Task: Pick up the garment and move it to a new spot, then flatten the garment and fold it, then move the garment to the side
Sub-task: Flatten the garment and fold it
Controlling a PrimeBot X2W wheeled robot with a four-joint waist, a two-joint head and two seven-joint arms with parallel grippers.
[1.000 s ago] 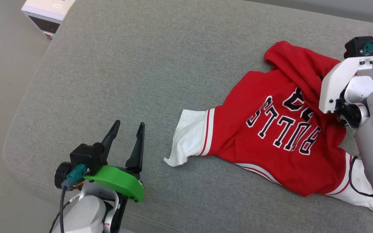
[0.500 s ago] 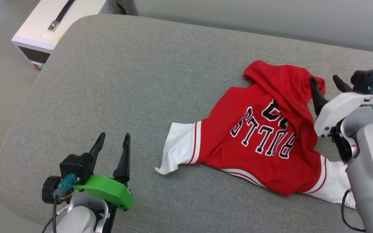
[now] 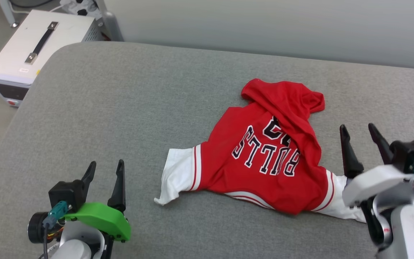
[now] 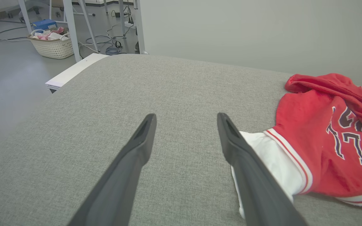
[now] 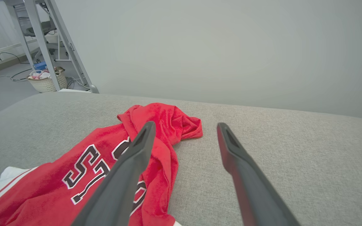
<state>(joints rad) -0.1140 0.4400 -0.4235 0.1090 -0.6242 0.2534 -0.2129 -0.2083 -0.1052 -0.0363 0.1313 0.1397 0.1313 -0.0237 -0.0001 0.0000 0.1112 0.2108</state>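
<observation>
Head view, garment: the garment (image 3: 264, 169) lies crumpled on the grey cushion (image 3: 120, 108), toward 3 o'clock from the middle, its top part folded over itself.
Head view, sleeves: one white sleeve (image 3: 178, 176) points to 9 o'clock; the other lies at 4 o'clock, by the right arm.
Head view, writing: "BULLS" reads upside down, black with white outline; the number beyond it is half covered by the fold.
Head view, left tool: the left tool (image 3: 106, 163) sits at 7 o'clock with fingers apart, holding nothing, near the sleeve but not touching it.
Head view, right tool: the right tool (image 3: 357, 126) sits at 4 o'clock, fingers spread and empty, just beside the garment's edge.
Head view, extras: a white box (image 3: 20, 61) with a black handle (image 3: 41, 41) stands at 10 o'clock, off the cushion.
Left wrist view: the left tool (image 4: 186, 115) is spread over bare cushion; the garment (image 4: 309, 131) lies at 3 o'clock, with only parts of letters showing.
Left wrist view, room: a woven basket (image 4: 53, 47) and floor cables (image 4: 112, 50) sit at 11 o'clock beside metal legs (image 4: 69, 18).
Right wrist view: the right tool (image 5: 186, 124) is open, its 9 o'clock finger in front of the garment (image 5: 165, 122); whether it touches, I cannot tell.
Right wrist view, writing: the end of the word shows, "LS", and part of another letter.
</observation>
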